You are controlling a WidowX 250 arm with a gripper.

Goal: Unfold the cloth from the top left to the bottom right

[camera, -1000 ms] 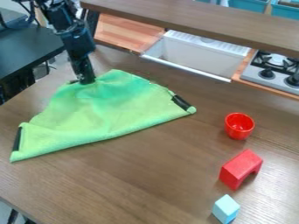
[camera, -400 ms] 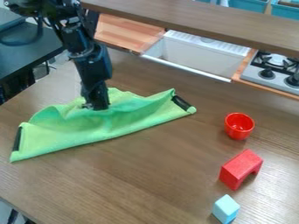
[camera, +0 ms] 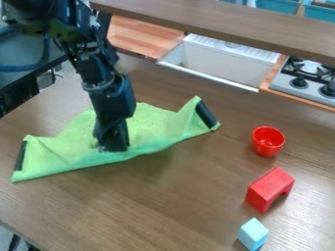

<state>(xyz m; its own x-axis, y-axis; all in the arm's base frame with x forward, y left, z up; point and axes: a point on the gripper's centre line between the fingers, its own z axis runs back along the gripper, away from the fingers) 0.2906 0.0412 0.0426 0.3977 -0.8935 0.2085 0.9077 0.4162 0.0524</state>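
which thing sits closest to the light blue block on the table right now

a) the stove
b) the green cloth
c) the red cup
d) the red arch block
d, since the red arch block lies just beyond the light blue block, with the red cup farther back behind the arch.

A light-green cloth (camera: 155,126) with a black strip at each side end; rumpled, partly folded, its right corner raised in a peak; it lies spread widthways on the brown tabletop (camera: 190,196).
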